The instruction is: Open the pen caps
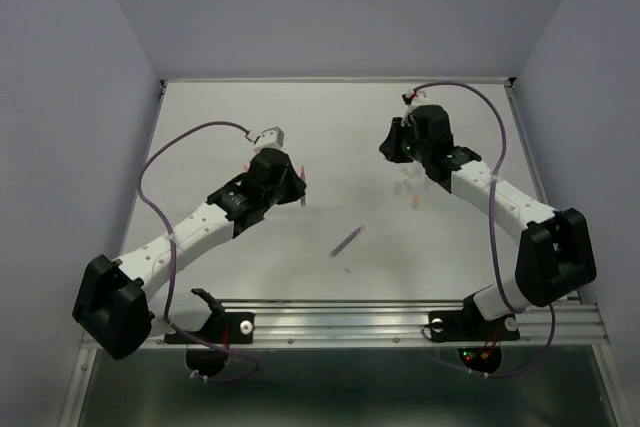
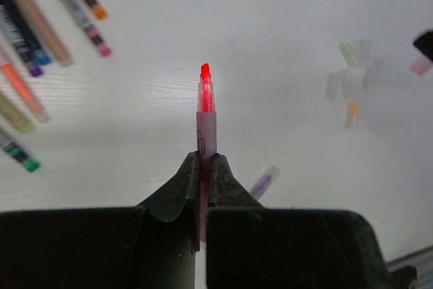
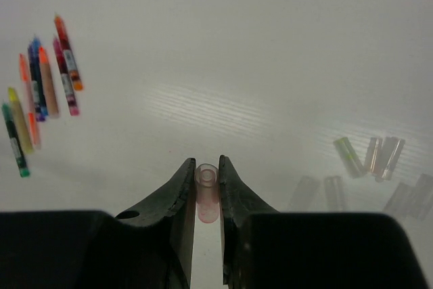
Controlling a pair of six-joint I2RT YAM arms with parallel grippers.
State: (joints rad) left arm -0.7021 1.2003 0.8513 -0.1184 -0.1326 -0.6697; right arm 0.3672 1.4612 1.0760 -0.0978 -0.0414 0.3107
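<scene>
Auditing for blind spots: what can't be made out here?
Left wrist view: rear of the red pen hidden inside the left gripper; other pens cut by the left edge.
Right wrist view: loose caps blurred, count unclear.
Top view: held cap hidden beneath the right gripper.

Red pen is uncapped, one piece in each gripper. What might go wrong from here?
The bare tip of the red pen juts past the left gripper; setting it down nose-first may smear the table. The clear cap pinched in the right gripper is round and might roll away from the loose caps when released.
</scene>
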